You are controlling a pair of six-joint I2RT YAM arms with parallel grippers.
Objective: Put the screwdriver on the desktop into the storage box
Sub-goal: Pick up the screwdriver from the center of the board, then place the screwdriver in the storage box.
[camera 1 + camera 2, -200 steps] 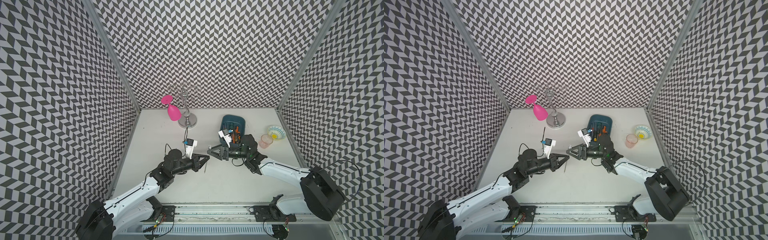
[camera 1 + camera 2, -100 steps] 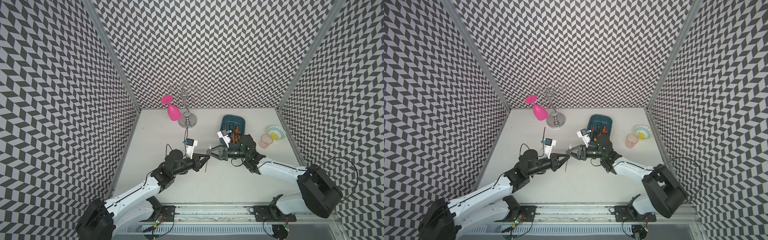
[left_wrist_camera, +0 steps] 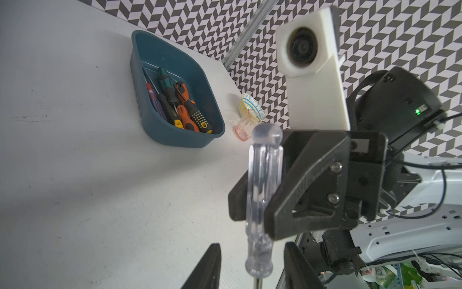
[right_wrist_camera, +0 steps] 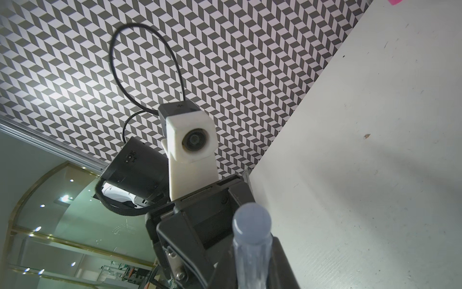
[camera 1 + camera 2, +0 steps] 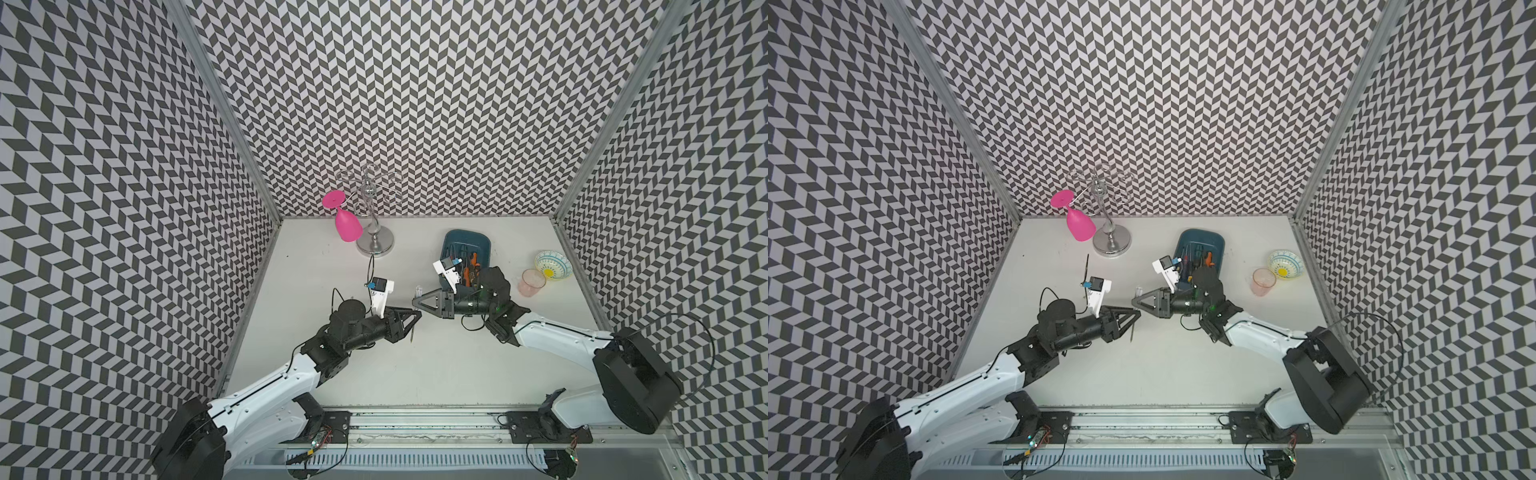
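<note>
The screwdriver handle [image 3: 261,170] is glossy clear plastic, the storage box [image 3: 155,125] smooth plastic, the desktop [image 3: 100,200] matt.

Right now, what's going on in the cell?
Looks like a handover. The right tool is clamped on the clear handle of the screwdriver, held tip-down over the desktop. The left tool is open, its fingers either side of the handle's lower end, not touching. The storage box, on the right arm's side, already holds other screwdrivers.

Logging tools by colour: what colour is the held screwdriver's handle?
Clear, colourless screwdriver handle; left wrist view shows it best.
</note>
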